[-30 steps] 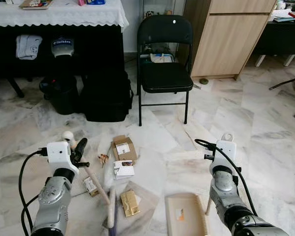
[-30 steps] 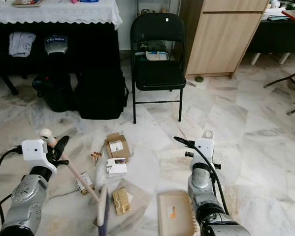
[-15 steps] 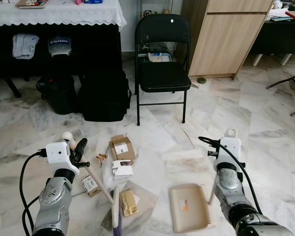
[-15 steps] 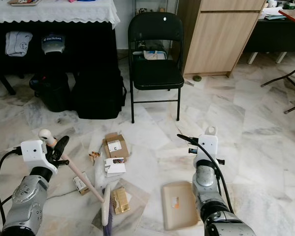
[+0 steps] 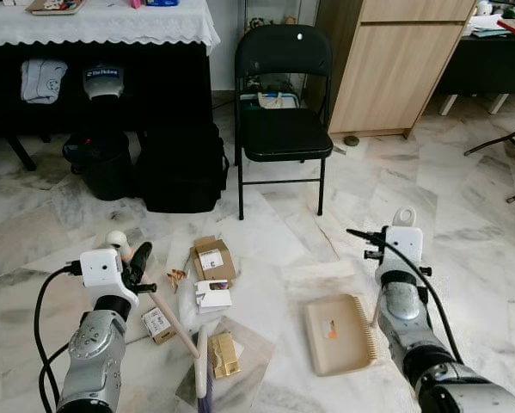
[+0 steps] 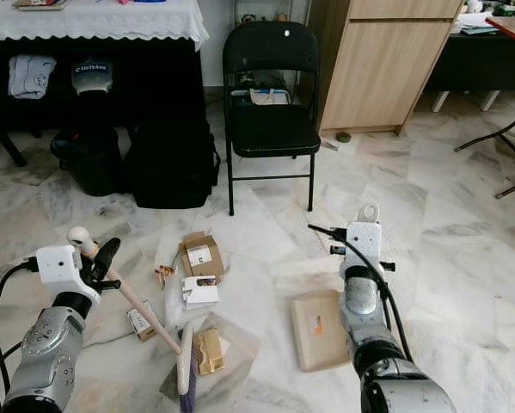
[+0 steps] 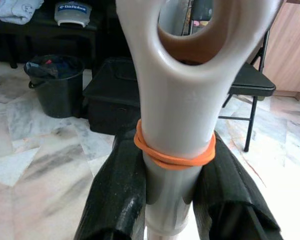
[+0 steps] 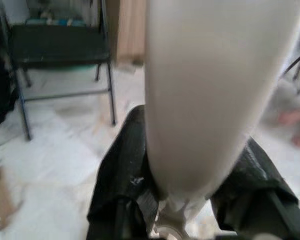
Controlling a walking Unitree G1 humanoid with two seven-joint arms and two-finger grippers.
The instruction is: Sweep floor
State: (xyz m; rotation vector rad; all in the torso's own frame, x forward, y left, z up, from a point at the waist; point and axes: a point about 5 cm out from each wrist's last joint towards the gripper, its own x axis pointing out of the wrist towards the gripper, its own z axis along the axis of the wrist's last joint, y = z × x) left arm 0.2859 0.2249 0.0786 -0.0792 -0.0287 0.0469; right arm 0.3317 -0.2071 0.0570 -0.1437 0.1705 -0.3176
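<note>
1. White-and-grey veined marble floor [image 5: 463,215]: the surface to be swept. Litter lies in a loose cluster between the two arms.
2. Black folding metal chair [image 5: 285,129] and black soft bag [image 5: 184,168]: they stand beyond the litter, well apart from both arms, in front of a counter with a white lace cloth [image 5: 102,24].
3. Beige flat plastic dustpan with a toothed edge [image 5: 340,334]: it rests flat on the floor, to the right of the litter. The right gripper [image 8: 190,200] holds its pale handle, the fingers [image 8: 120,185] pinching the handle from both sides. The pan looks light and stiff; the handle is the natural hold.
4. Pale long-handled hand brush [image 5: 173,323]: its handle slants from the left gripper [image 7: 172,200] down to the brush head [image 5: 202,361], which lies on the floor by the clear wrapper. The fingers [image 7: 120,190] are clamped on the handle just below an orange rubber band [image 7: 174,155]. The smooth plastic may twist in the grip, so a firm hold near the handle end seems prudent.
5. Litter: a brown cardboard box with a white label [image 5: 216,258], a small white carton [image 5: 215,295], a small tan packet [image 5: 158,324], and a gold item on a clear plastic wrapper [image 5: 225,354]. All appear light, easily pushed and likely to skid on the marble.
</note>
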